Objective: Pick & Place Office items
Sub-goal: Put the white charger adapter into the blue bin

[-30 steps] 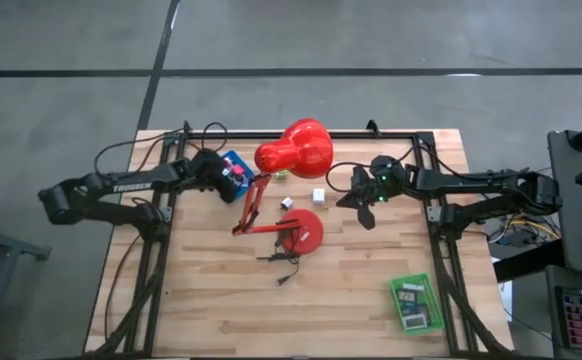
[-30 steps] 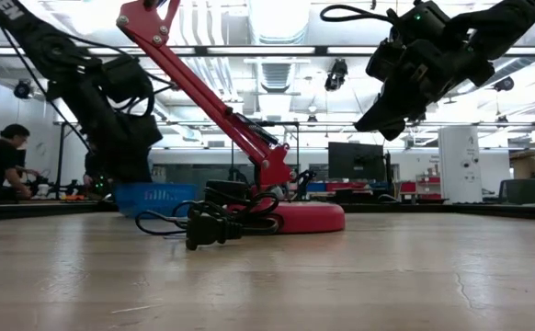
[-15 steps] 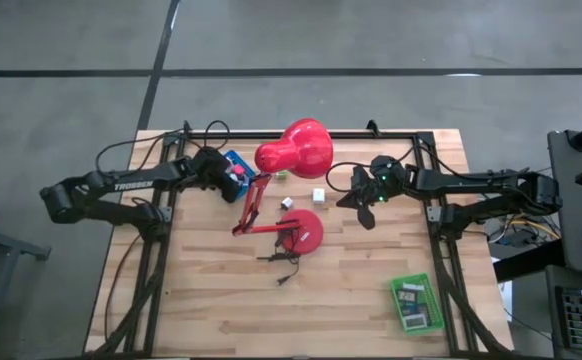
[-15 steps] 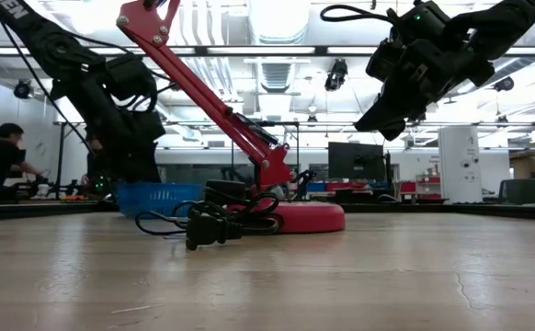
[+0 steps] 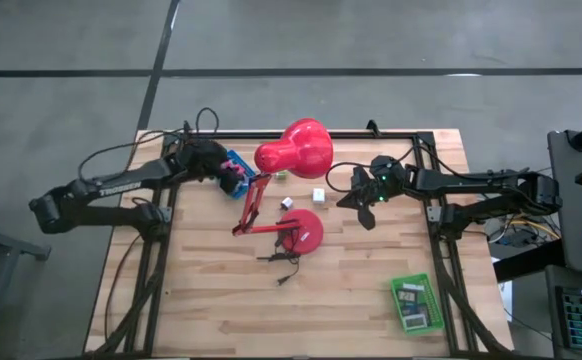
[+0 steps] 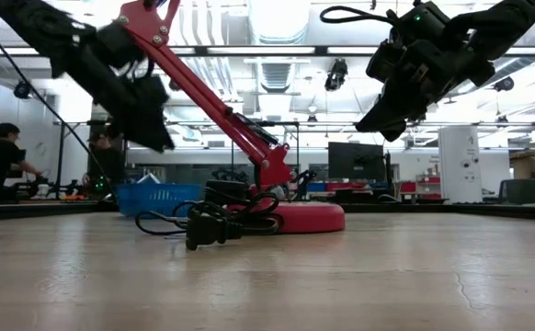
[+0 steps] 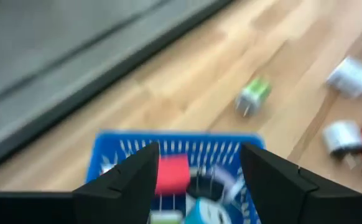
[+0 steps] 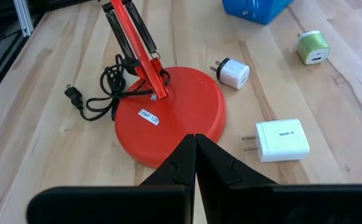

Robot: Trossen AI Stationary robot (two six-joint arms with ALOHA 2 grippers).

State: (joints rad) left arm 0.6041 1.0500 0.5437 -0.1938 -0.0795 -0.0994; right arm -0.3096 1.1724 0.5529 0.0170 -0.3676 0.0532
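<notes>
left hand [image 7: 196, 171] open above blue tray [image 7: 112, 149]

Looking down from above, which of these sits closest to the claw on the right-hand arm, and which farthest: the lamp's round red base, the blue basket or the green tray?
From the right gripper, high view:
1. The round red lamp base, just beside it toward the table's middle.
2. The green flat tray, at the near right corner.
3. The blue plastic basket, across the table under the left arm.

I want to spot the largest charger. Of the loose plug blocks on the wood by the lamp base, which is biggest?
The flat white charger, lying beside the lamp base. It is plainly bigger than the small white plug and the green plug.
</notes>
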